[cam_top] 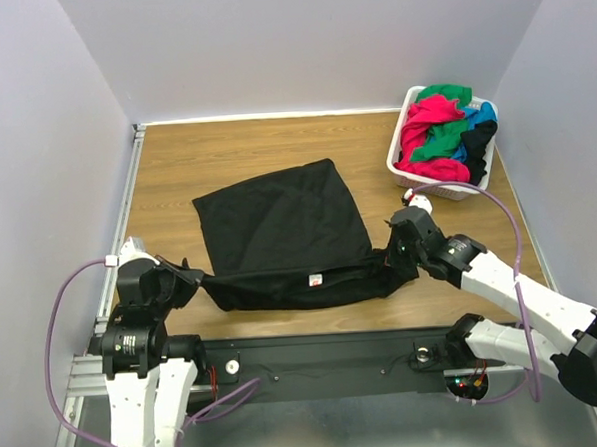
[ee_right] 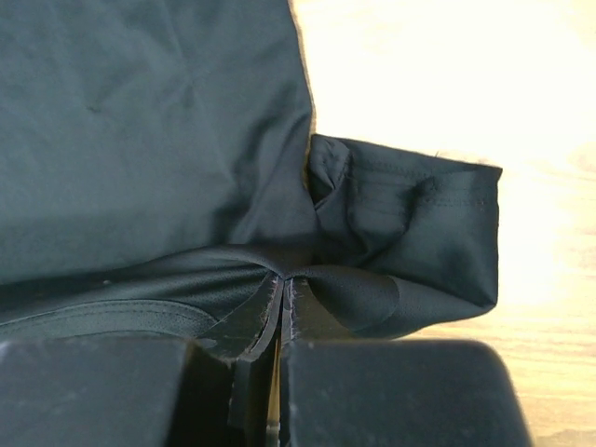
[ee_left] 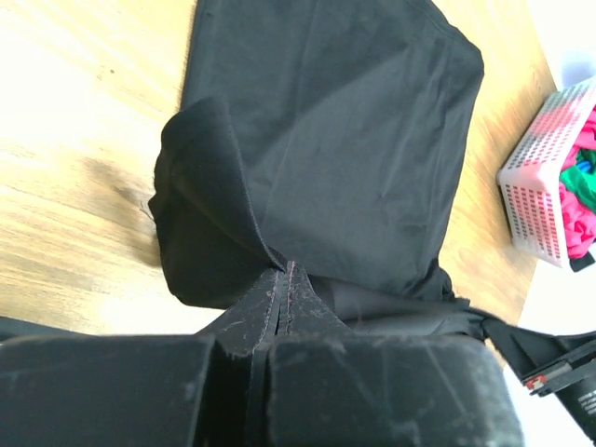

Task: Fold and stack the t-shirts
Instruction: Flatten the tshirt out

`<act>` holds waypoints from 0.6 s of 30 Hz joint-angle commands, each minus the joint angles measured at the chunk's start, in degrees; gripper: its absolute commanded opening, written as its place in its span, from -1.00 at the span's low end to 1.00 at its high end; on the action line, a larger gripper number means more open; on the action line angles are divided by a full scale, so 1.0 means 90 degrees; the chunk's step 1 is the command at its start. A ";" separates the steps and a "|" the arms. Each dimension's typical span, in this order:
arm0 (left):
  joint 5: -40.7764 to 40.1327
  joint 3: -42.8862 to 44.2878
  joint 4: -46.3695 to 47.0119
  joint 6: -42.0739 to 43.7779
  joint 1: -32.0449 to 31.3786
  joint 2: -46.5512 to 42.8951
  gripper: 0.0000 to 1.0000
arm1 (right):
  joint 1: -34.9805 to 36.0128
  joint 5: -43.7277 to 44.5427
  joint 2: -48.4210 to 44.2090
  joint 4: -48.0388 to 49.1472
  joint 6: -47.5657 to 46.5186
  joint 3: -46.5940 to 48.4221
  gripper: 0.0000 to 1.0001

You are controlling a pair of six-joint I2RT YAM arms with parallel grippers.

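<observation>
Firmly, left pincer (ee_left: 284,279) and right pincer (ee_right: 282,291) clamp black t-shirt (cam_top: 284,224); white label (cam_top: 315,279) unreadable.

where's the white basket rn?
Basket: top view, far right corner of the table, holding the coloured t-shirts, just beyond the right claw gripping the black t-shirt.

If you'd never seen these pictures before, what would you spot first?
A black fabric t-shirt lying in the middle of the wooden table, pinched at its near corners by the left gripper and the right gripper. Then the white slatted plastic basket in the far right corner, heaped with pink-red, green and blue shirts.
</observation>
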 commanded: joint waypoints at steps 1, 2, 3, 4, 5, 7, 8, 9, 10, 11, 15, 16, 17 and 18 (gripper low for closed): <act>-0.0135 -0.0052 0.0358 -0.0130 0.0020 0.0038 -1.00 | -0.0055 0.0003 0.0058 -0.0157 0.0134 0.0253 -0.99; 0.0166 -0.0236 0.0544 -0.0120 0.0020 0.0174 -1.00 | -0.0055 0.0012 0.0185 -0.0147 0.0076 0.0535 -0.99; 0.0169 -0.0325 0.0768 -0.0139 0.0020 0.0252 -1.00 | -0.0055 0.0100 0.0263 -0.0138 0.0037 0.0538 -0.99; 0.0459 -0.0384 0.1370 -0.0246 0.0020 0.0379 -1.00 | -0.0045 0.0226 0.0361 -0.0137 -0.0021 0.0953 -0.99; 0.0597 -0.0413 0.1753 -0.0286 0.0020 0.0525 -1.00 | -0.0055 0.0614 0.0526 -0.0128 -0.0283 0.1199 -0.99; 0.0550 -0.0054 0.2669 -0.0238 0.0020 0.1217 -1.00 | -0.0045 0.1113 0.1160 -0.0127 -0.0597 0.2311 -0.99; 0.0385 0.0238 0.2878 -0.0131 0.0020 0.1858 -1.00 | -0.0055 0.1522 0.1414 -0.0118 -0.0879 0.2808 -0.99; -0.0158 0.1072 0.2986 -0.0072 0.0011 0.2212 -1.00 | -0.0055 0.1671 0.2035 -0.0099 -0.1055 0.3287 -0.99; -0.0337 0.1554 0.3171 0.0190 0.0020 0.2564 -1.00 | -0.0065 0.1798 0.2351 -0.0089 -0.1202 0.4365 -0.99; -0.0639 0.2574 0.3231 0.0308 0.0011 0.3254 -1.00 | -0.0084 0.1887 0.2654 -0.0089 -0.1494 0.4917 -0.99; -0.0623 0.5075 0.3241 0.0767 0.0020 0.4623 -1.00 | -0.0133 0.1810 0.4119 -0.0089 -0.2148 0.7768 -0.99; -0.0603 0.5558 0.3135 0.0856 0.0011 0.4841 -1.00 | -0.0143 0.1800 0.4344 -0.0089 -0.2257 0.8296 -0.99; -0.0612 0.5998 0.3076 0.0934 0.0020 0.5181 -1.00 | -0.0133 0.1732 0.4723 -0.0089 -0.2423 0.9287 -0.99; -0.0661 0.6756 0.3017 0.0983 0.0020 0.5301 -1.00 | -0.0143 0.1712 0.4833 -0.0089 -0.2502 0.9684 -0.99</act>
